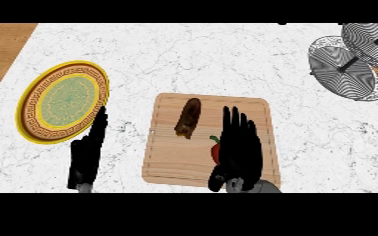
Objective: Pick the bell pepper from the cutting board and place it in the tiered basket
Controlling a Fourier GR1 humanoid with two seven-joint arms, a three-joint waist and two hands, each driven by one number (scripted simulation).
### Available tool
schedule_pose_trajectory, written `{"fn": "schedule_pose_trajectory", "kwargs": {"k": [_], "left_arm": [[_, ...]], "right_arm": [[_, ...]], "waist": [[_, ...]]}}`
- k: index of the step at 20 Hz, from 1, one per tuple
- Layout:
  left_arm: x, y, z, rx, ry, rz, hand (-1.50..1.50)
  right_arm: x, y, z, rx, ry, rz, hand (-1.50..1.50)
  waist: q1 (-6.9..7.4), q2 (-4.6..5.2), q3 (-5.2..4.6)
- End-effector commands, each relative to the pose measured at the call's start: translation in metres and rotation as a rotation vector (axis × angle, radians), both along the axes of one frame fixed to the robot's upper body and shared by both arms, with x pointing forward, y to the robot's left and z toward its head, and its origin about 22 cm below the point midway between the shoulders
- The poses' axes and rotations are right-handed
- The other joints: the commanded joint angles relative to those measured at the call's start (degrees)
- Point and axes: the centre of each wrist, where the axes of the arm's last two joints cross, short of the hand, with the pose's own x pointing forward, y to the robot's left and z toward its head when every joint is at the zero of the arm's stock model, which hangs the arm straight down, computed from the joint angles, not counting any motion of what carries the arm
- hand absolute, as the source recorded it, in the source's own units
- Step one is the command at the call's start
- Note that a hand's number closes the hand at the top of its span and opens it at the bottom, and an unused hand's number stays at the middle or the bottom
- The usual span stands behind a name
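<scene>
A red bell pepper point(215, 151) with a green stem lies on the wooden cutting board point(168, 130), mostly hidden under my right hand point(240, 147). That hand hovers over it with straight fingers pointing away from me, open. The wire tiered basket point(347, 62) stands at the far right of the counter. My left hand point(87, 155) rests open at the lower left, next to the plate.
A brown elongated food item point(187, 117) lies on the board's upper left part. A yellow patterned plate point(63, 101) sits at the left. A wooden surface point(13, 40) shows at the top left corner. White marble counter lies between board and basket.
</scene>
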Motion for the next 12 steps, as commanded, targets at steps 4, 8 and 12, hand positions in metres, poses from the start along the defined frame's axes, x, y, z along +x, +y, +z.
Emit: {"fn": "schedule_pose_trajectory", "kwargs": {"k": [4, 8, 12], "left_arm": [[0.005, -0.009, -0.002, -0.007, 0.032, 0.004, 0.0], [0.002, 0.004, 0.003, -0.002, 0.051, -0.005, 0.0], [-0.002, -0.014, 0.003, -0.004, 0.04, 0.003, 0.0]], "right_arm": [[0.01, 0.015, -0.005, -0.125, 0.138, -0.134, -1.5], [0.015, 0.001, -0.011, -0.106, 0.193, -0.151, -1.5], [0.017, -0.001, -0.032, -0.092, 0.227, -0.167, -1.5]], "waist": [[0.24, 0.25, -0.19], [-0.09, 0.17, -0.18], [0.04, 0.2, -0.15]]}}
